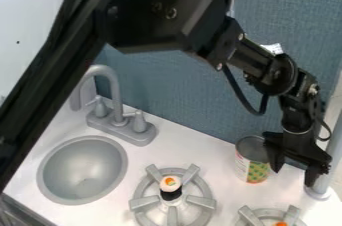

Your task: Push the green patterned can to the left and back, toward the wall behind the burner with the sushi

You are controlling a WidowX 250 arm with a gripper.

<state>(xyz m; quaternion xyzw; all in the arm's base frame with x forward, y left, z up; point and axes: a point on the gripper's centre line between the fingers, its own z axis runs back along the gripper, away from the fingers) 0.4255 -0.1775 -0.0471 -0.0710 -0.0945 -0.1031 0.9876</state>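
Note:
At the right, my gripper [293, 176] hangs low over the counter, its two fingers spread apart with white counter visible between them. Just left of it stands an upright tin can [252, 166] with a grey top and a green and yellow label. The left finger overlaps the can's right edge; I cannot tell whether they touch. A small object with a white and orange top and a black lower part [171, 185] is at the middle of the left stove burner [141, 203].
A grey round sink [83, 170] lies at the left, with a grey faucet [115, 90] behind it. A second burner [250, 215] is at the bottom right, near a grey post [332, 155]. The blue-grey back panel [167, 90] borders the white counter [200, 145].

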